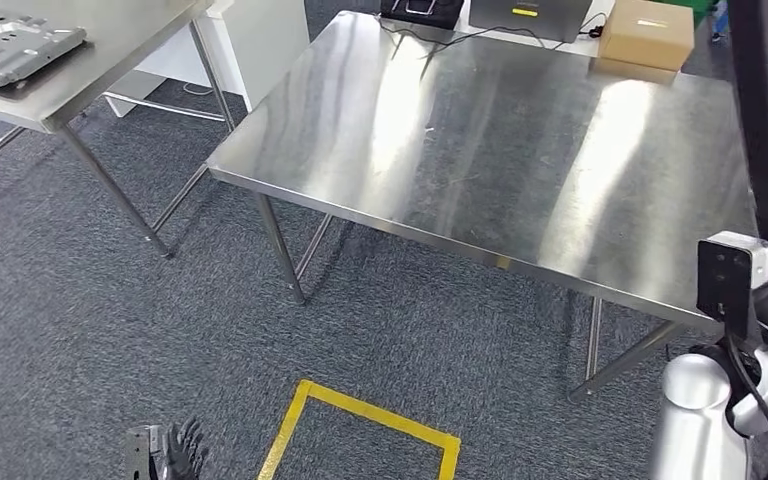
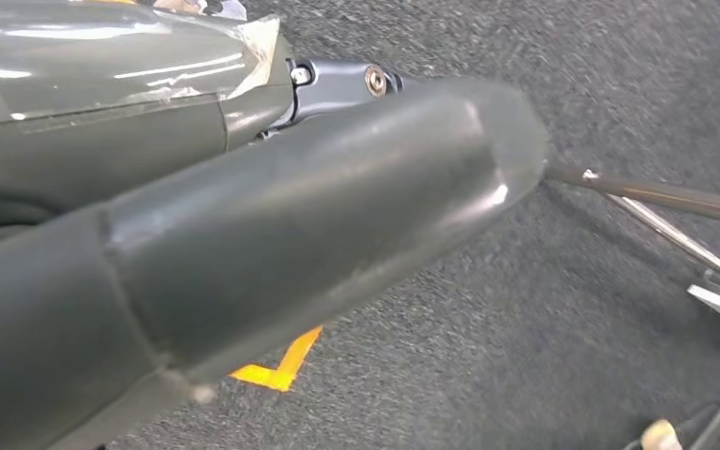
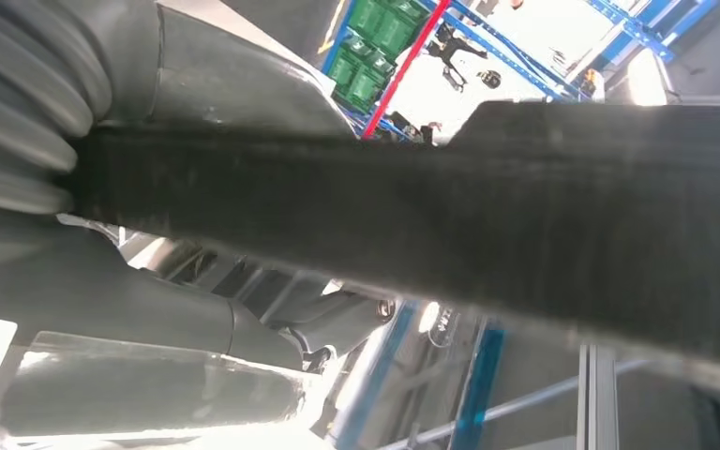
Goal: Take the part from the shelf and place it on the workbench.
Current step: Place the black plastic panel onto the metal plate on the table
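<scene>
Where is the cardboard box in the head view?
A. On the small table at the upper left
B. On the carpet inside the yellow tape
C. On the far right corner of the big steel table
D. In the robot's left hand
C: the box rests on the far right corner of the steel table, beside dark devices.

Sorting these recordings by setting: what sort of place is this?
Probably a factory-style workshop or robot test area: steel workbench on grey carpet, yellow floor marking, and blue racking holding green crates in the background.
</scene>
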